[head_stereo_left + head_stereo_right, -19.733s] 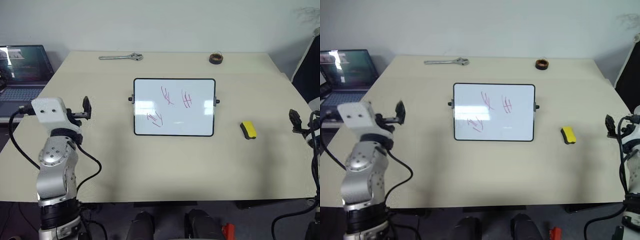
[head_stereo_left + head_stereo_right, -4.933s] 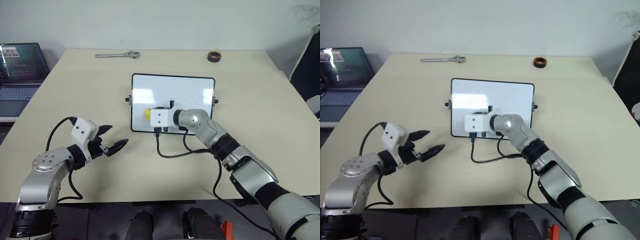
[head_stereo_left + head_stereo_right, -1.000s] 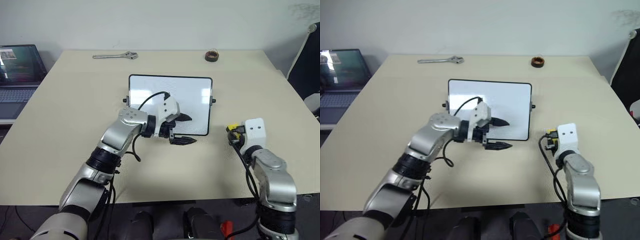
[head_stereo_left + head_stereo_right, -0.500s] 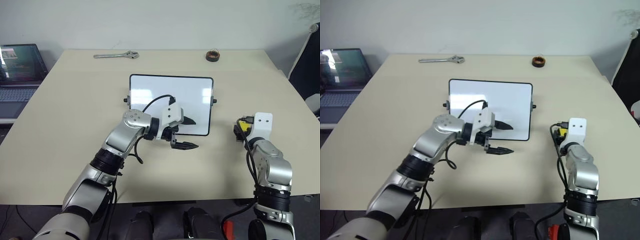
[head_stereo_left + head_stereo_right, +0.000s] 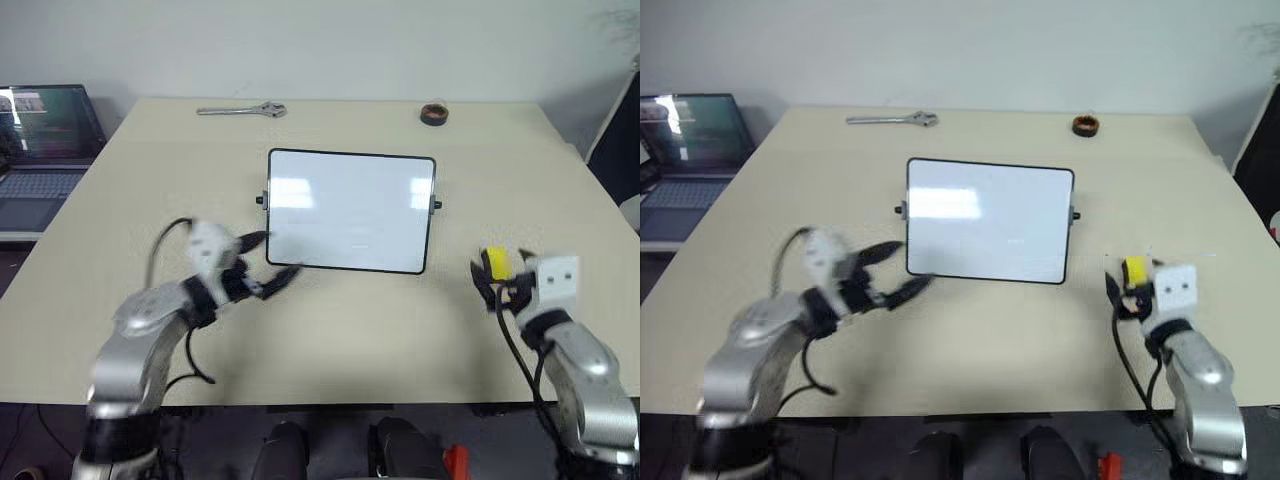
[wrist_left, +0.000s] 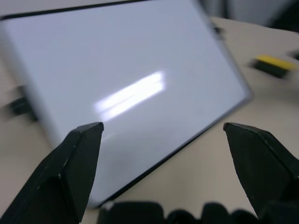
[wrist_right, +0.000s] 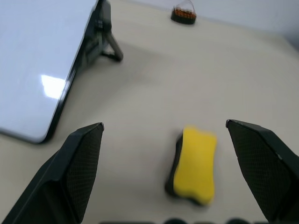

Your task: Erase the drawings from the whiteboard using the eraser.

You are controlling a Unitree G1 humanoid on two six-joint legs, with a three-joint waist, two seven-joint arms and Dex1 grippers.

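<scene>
Both claws are standing apart, holding nothing: the left claw near the clean whiteboard, the right claw facing the eraser; careless backing away risks knocking it.

Beige table: whiteboard, eraser, wrench, dark roll.

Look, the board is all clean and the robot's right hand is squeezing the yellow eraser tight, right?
Not quite. The board is clean, but the right gripper is open, not squeezing. The right wrist view shows the yellow eraser lying on the table between the spread fingers, touching neither.
</scene>
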